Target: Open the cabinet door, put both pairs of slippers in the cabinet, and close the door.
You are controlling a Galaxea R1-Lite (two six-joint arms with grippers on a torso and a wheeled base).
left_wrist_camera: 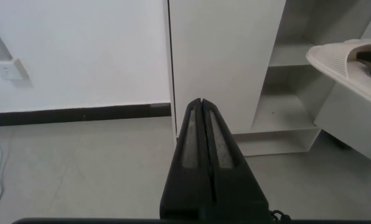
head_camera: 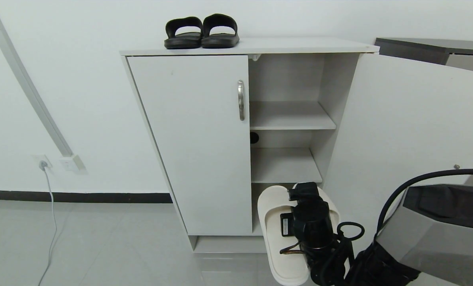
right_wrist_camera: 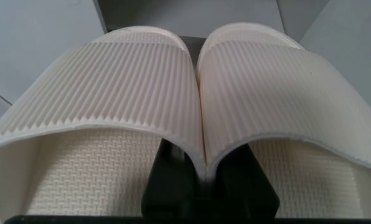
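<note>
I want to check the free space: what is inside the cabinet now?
The open right half of the cabinet shows two bare shelves. The shut left door hides the other half, and the white slippers in the right gripper cover the bottom part.

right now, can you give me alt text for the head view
The right gripper, jaws shut on a pair of white slippers, holds them in front of the open right side of a white cabinet. Black slippers sit on the cabinet top; the left door is shut, the right door swung open.
</note>
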